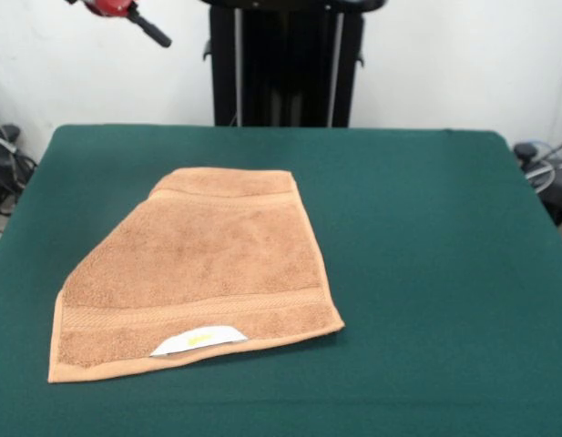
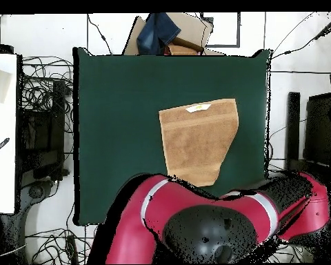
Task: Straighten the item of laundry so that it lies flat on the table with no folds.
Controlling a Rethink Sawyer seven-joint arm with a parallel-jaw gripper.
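The item of laundry, a light orange-tan terry towel, lies left of centre on the dark green table. Its white label with a yellow mark sits at the near hem. The far left corner is folded in, leaving a slanted edge on that side. The rest lies smooth. In the overhead view the towel lies right of the middle of the table, with the slanted edge at its lower right. A red and black end of the arm, the gripper, shows at the top left edge, far from the towel and too cut off to judge.
The black pedestal stands behind the table's far edge. In the overhead view the red arm body covers the table's bottom edge. A cardboard box with blue cloth lies beyond the top edge. Cables and a white surface are at the left.
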